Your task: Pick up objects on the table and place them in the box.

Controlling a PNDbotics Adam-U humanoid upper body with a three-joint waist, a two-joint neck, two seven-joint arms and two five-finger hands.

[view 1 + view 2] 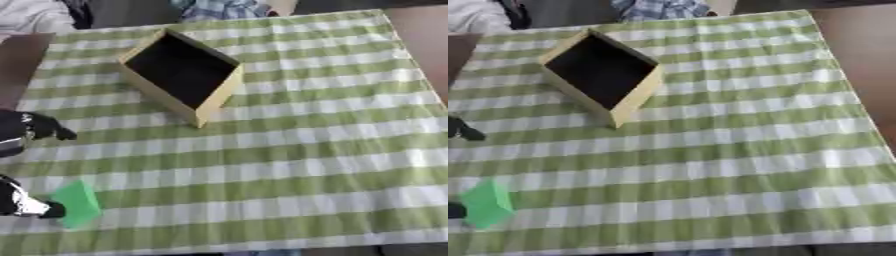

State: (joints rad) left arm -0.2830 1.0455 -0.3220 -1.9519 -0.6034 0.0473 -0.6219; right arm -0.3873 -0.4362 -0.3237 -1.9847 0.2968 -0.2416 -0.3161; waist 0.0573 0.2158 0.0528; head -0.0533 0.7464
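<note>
A small green block (pixel 77 204) lies on the checked cloth near the front left corner. My left hand (pixel 26 131) comes in from the left edge, with one dark fingertip pointing right above the block. A second part of the hand (pixel 24 204) reaches the block's left edge, and the wide gap between the two parts holds nothing. The box (pixel 221 93), with tan walls and a dark inside, stands askew at the back left and looks empty. My right hand shows in neither view.
The green-and-white checked cloth (pixel 306 150) covers most of the table. Bare brown tabletop (pixel 859 55) shows along the right side and at the far left corner. Clothing of people shows beyond the far edge.
</note>
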